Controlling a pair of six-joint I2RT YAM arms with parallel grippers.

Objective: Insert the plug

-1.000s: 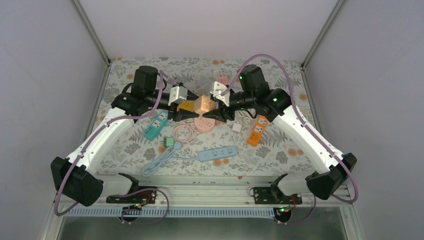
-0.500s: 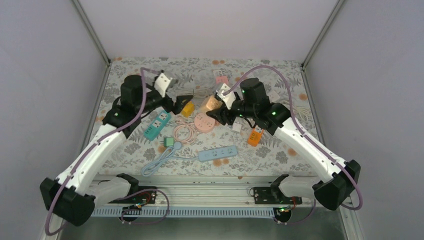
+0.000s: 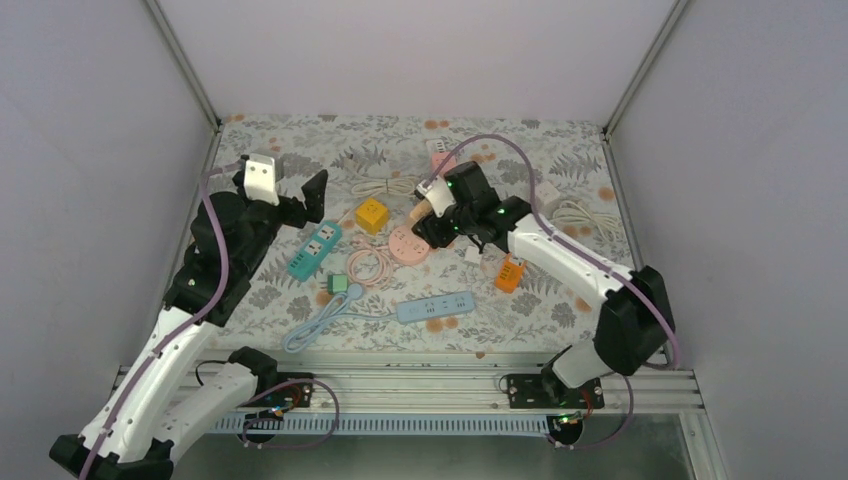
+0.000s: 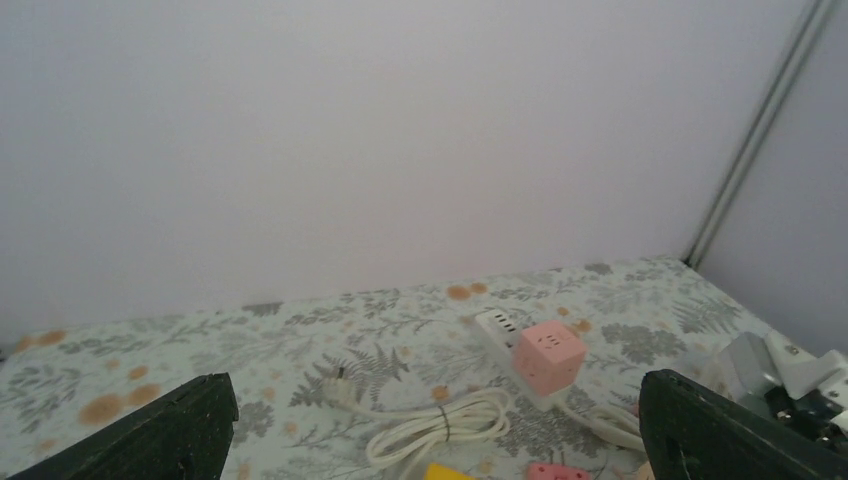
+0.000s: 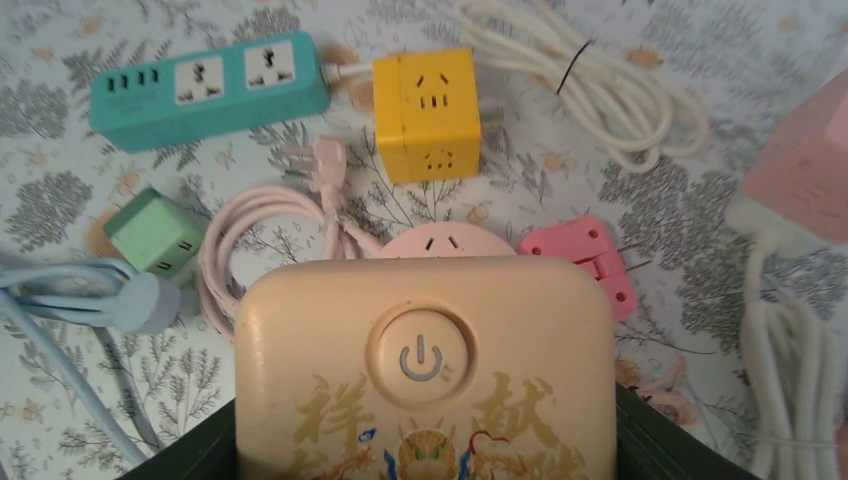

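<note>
My right gripper (image 3: 432, 218) (image 5: 425, 445) is shut on a beige cube socket (image 5: 425, 370) (image 3: 428, 206) with a power button on its face, held just above the round pink socket (image 5: 445, 243) (image 3: 408, 245). A yellow cube socket (image 5: 428, 115) (image 3: 372, 214) with prongs showing on its side lies free on the cloth. A pink plug (image 5: 320, 165) on a coiled pink cord (image 5: 245, 240) lies beside it. My left gripper (image 3: 313, 193) (image 4: 440, 440) is open and empty, raised at the left and facing the back wall.
On the flowered cloth lie a teal power strip (image 3: 313, 250), a green cube (image 3: 338, 285), a blue strip (image 3: 435, 307), an orange strip (image 3: 510, 272), a pink folding adapter (image 5: 585, 260), a white coiled cord (image 4: 450, 425) and a pink cube socket (image 4: 548, 355). Walls enclose three sides.
The left gripper opened, let go and drew back up and to the left. The yellow cube now lies alone on the cloth. The right arm shifted lower with the beige cube.
</note>
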